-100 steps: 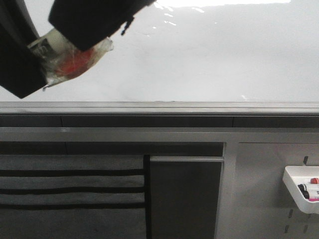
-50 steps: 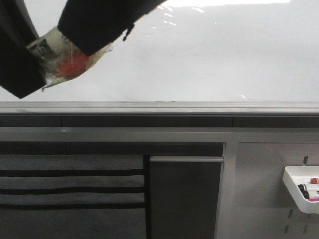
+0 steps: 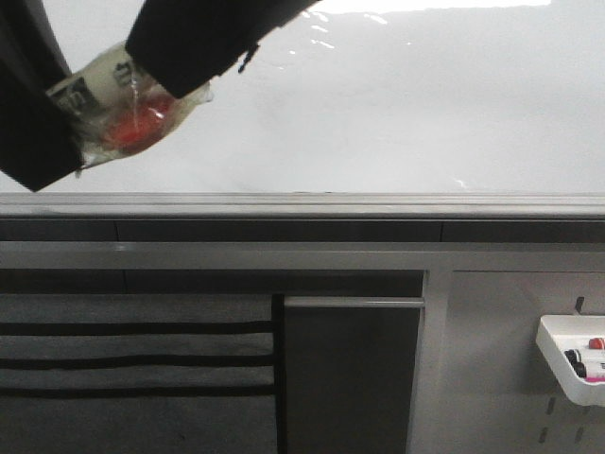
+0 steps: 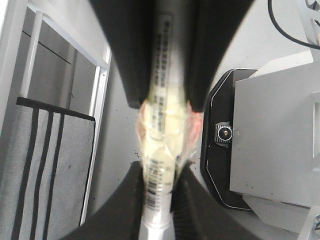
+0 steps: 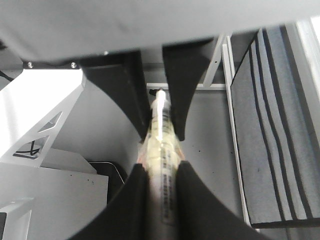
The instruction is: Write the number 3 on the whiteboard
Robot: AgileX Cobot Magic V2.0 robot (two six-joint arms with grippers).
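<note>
Front view: whiteboard (image 3: 406, 113) fills the upper part, glossy, no ink on it that I can see, so the number 3 is not written yet. At top left, two dark pincer bodies meet around a taped marker (image 3: 128, 104) with a red patch in the wrap; it sits in front of the board's left part, tip not visible, contact with the board can't be told. Small white tray (image 3: 558, 364) of markers at lower right, well apart. Left wrist view: left pincer (image 4: 160, 200) clamped on the marker's taped barrel (image 4: 162, 145), the other arm's dark fingers gripping the same barrel farther along. Right wrist view: right pincer (image 5: 161, 185) closed on the marker (image 5: 162, 145) too. Judgement: one arm must let go and the other carry the marker alone, keep the barrel from twisting, press the tip lightly and evenly, and start the flat top stroke with room below for the loop.
</note>
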